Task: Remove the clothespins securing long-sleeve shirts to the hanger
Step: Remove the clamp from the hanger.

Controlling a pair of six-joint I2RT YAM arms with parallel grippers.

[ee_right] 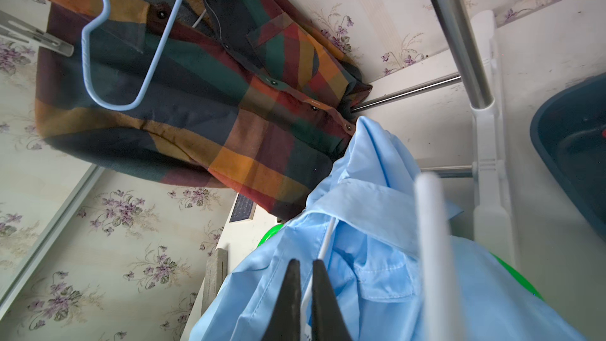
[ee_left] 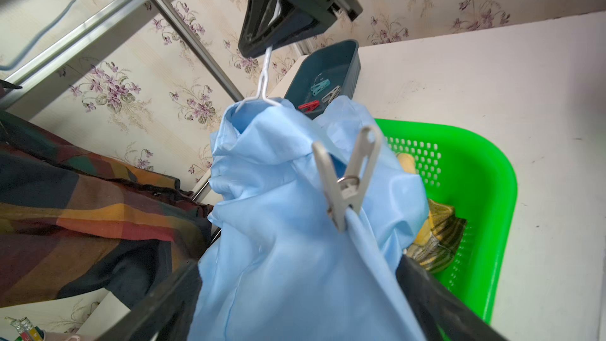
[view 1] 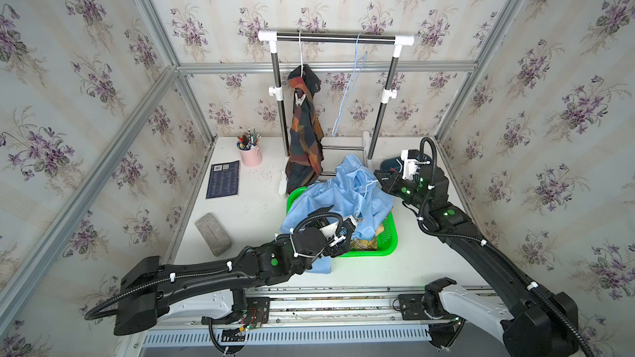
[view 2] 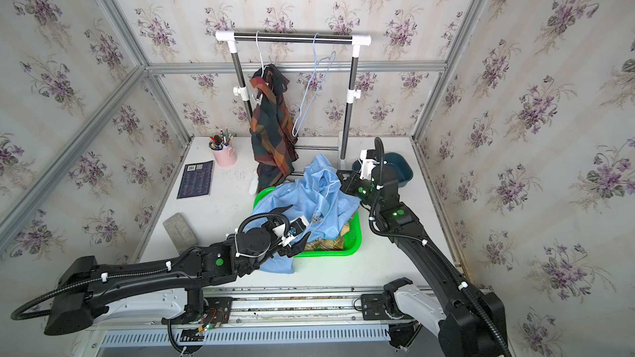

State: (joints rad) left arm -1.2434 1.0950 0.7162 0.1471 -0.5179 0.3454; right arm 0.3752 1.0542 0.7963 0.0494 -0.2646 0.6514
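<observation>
Think of the table (view 1: 261,207) as a clock, with 12 at the far side. The light blue shirt (view 1: 343,190) lies in a heap near the middle, on top of the green basket (view 1: 371,253). It is on a white hanger (ee_left: 266,70). The right gripper (ee_right: 308,265) is at the 2 o'clock edge of the heap. Its two fingers are pressed together on the hanger's wire hook.

A grey-white clothespin (ee_left: 347,182) bites a fold of the blue shirt, at the 5 o'clock side of the heap. The left gripper (ee_left: 298,264) is at the 6 o'clock side of the heap. Its fingers (ee_left: 164,300) are spread wide, with blue cloth between them. The clothespin sits just past their tips, and they do not touch it.

A yellow plaid shirt (ee_left: 436,234) lies in the basket under the blue one. At 12 o'clock stands the rack (view 1: 335,38). The dark plaid shirt (view 1: 304,139) hangs from it on a second white hanger (view 1: 301,49), with a pale clothespin (view 1: 299,99) clipped near the shoulder. A blue hanger (view 1: 348,94) hangs beside it, toward 1 o'clock.

A dark blue bin (ee_left: 328,57) sits at 2 o'clock, just behind the right gripper. In it lie a red clothespin (ee_left: 309,105), a teal clothespin (ee_left: 318,87) and a grey clothespin (ee_left: 331,93). A pink cup (view 1: 252,159) of pens is at 11 o'clock.
</observation>
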